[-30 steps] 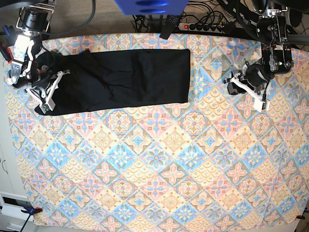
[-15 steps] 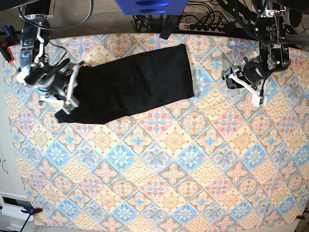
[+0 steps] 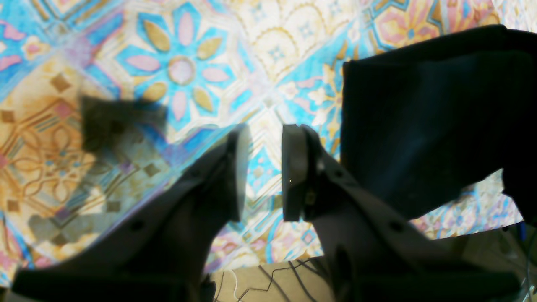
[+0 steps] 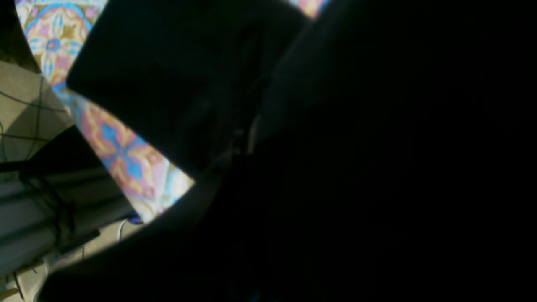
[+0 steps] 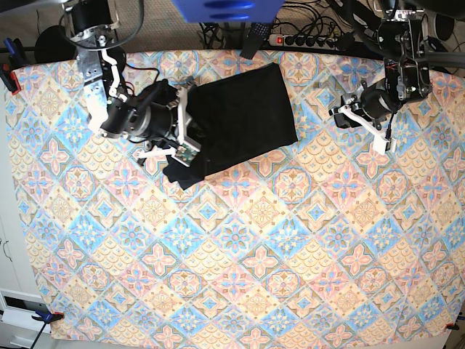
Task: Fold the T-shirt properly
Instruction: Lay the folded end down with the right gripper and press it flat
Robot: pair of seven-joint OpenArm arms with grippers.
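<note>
T-shirt: the black T-shirt (image 5: 243,116) lies on the patterned tablecloth (image 5: 240,247) near the far edge, partly doubled over, its near-left end bunched and lifted.
Right gripper: the right gripper (image 5: 183,142) is at that bunched end; the wrist view is nearly all black cloth, and the jaws read as clamped shut on the T-shirt.
Left gripper: the left gripper (image 3: 262,172) hangs over bare tablecloth with a narrow gap between its 2 pads, and it holds nothing.
Cloth relative to jaws: in the left wrist view the shirt's free edge (image 3: 419,126) sits just beside the empty jaws, apart from them; in the base view this arm is well apart from the shirt's right edge.
Step in hand: judged, carrying the held end across to lay 1 fold over the flat part.
Doing it well: keep the end high enough that it does not drag the lower layer, travel straight along the shirt's length, and line up the edges before letting go.
Risk: the flat part looks skewed, so the fold may land crooked.
</note>
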